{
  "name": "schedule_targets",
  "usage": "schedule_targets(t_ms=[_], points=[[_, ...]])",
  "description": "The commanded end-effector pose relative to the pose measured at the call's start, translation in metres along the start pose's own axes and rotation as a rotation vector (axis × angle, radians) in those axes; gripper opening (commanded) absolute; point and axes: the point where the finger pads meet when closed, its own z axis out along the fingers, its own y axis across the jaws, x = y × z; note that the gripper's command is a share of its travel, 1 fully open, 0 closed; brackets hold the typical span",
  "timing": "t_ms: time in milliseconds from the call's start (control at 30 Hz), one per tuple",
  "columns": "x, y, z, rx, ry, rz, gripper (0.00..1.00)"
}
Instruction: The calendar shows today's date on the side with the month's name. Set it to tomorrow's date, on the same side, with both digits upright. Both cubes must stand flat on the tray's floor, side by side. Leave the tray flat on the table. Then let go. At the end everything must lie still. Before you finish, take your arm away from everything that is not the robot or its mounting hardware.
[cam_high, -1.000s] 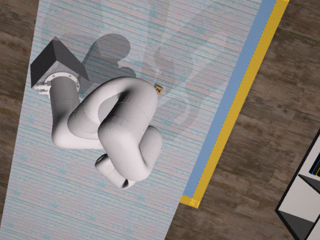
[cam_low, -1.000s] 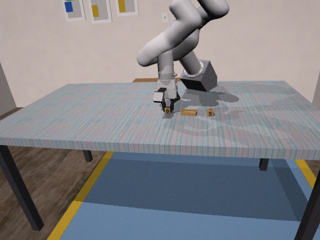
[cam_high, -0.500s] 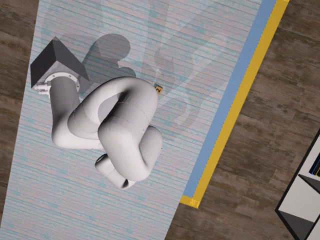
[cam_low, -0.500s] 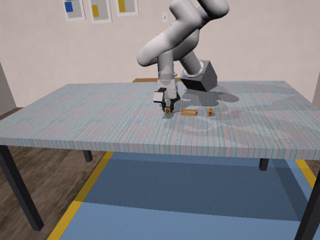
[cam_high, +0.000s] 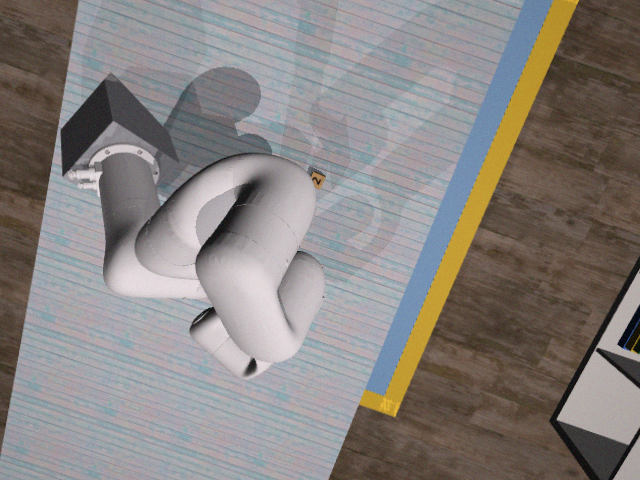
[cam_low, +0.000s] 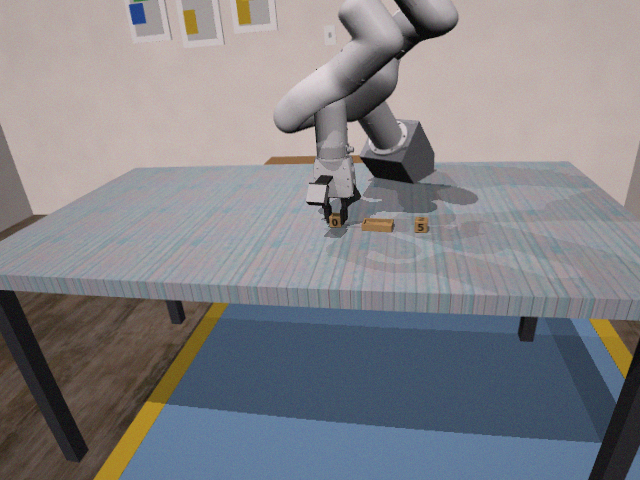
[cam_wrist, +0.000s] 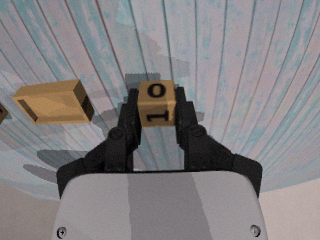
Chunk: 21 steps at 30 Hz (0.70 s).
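Observation:
My gripper (cam_wrist: 157, 99) is shut on a wooden digit cube (cam_wrist: 158, 102) that shows a 0 on its side face toward the exterior camera and a 1 on its top face. In the exterior view the held cube (cam_low: 335, 221) shows a 0 and sits at or just above the table top, left of the tray. The small wooden tray (cam_low: 377, 224) lies flat on the table; it also shows in the wrist view (cam_wrist: 55, 102) to the left of my fingers. A second cube (cam_low: 421, 224) showing a 5 stands on the table right of the tray. In the top view the arm hides the tray and the held cube; only the second cube (cam_high: 316, 179) shows.
The robot's grey base block (cam_low: 398, 150) stands behind the tray. The table's front edge (cam_low: 320, 302) is well in front of the objects. A shelf unit (cam_high: 610, 382) stands on the floor beyond the table.

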Motion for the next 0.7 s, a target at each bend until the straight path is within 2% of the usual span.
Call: schedule_targets(t_ms=[0,33,100,133,200,233,300,333,467,500,667], points=[[0.0005,0.0001,-0.0003,0.000,0.001,0.000,0.27],[0.0005,0.0001,-0.0003,0.000,0.001,0.000,0.31],[0.0005,0.0001,-0.0003,0.000,0.001,0.000,0.31],[0.0005,0.0001,-0.0003,0.000,0.001,0.000,0.35],[0.0005,0.0001,-0.0003,0.000,0.001,0.000,0.35],[0.0005,0.0001,-0.0003,0.000,0.001,0.000,0.39],[0.0005,0.0001,-0.0003,0.000,0.001,0.000,0.39],[0.0005,0.0001,-0.0003,0.000,0.001,0.000,0.43],[0.0005,0.0001,-0.0003,0.000,0.001,0.000,0.43],[0.0005,0.0001,-0.0003,0.000,0.001,0.000,0.47],[0.0005,0.0001,-0.0003,0.000,0.001,0.000,0.47]])
